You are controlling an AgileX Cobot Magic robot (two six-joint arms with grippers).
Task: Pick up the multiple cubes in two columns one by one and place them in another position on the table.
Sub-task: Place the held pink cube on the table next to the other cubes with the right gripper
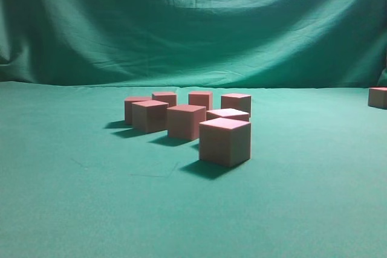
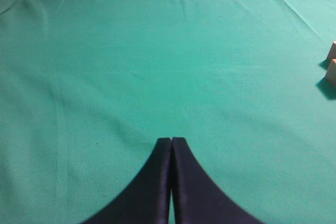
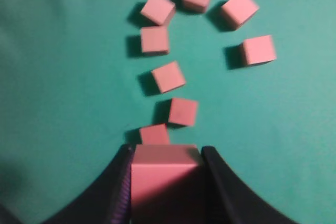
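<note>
Right gripper point(image 3: 165, 182): nearest thing in its wrist view; black jaws clamped on either side of one pink cube point(image 3: 164, 174), carried high above the table point(image 3: 63, 103).

Held cube: fills the gap between the jaws, top face showing, off the cloth. Neither arm shows in the exterior view.

Just past the jaws: eight more cubes lie below on the teal cloth, a loose bent line curling round at its far end rather than two tidy columns. Closest of them point(image 3: 155, 134) is half hidden by the held one.

Left gripper point(image 2: 171, 141): fingers pressed together, nothing between them, hovering over bare cloth. Two tan cube corners point(image 2: 332, 72) peek in at the right edge of its view.

Main cluster, exterior view: eight cubes bunched mid-table, nearest and largest-looking one point(image 1: 225, 141) out front.

Far right: a lone cube point(image 1: 378, 97) near the backdrop point(image 1: 193, 22), well apart from the cluster. Possibly one already relocated; cropped by the frame edge, so hard to say.

Progress, my read: early to middle. One cube in transit, perhaps one set down, most waiting.
</note>
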